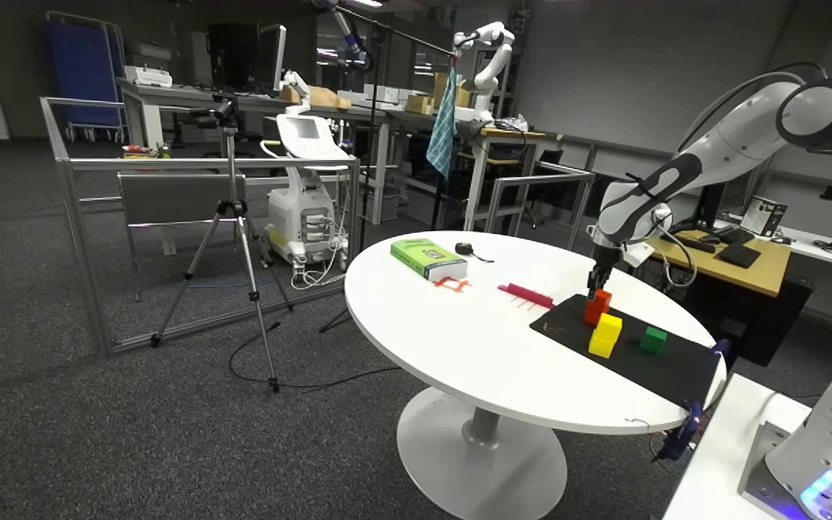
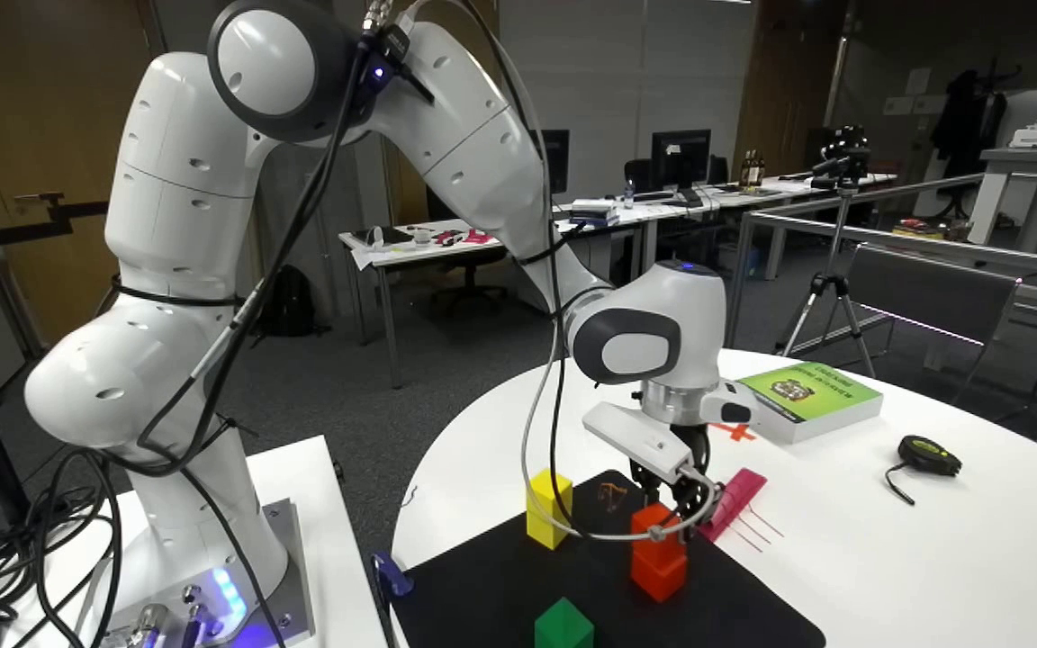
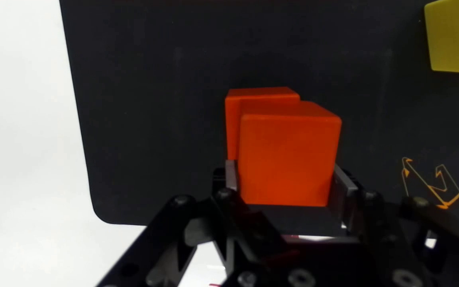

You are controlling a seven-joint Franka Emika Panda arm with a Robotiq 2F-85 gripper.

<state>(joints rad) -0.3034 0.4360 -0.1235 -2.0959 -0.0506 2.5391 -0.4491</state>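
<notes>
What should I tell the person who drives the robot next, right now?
End effector: closed on the upper red block.
Where: that block is over the lower red block, looking off-centre in the wrist view; whether it rests fully there, I can't tell. Two stacked yellow blocks and a green block are on the same black mat.
Done: the upper red block is gripped and over the lower one.
Left: not released yet; I'd probably check alignment before letting go.

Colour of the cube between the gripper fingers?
Cube: plain orange-red, clearest in the wrist view.
</notes>
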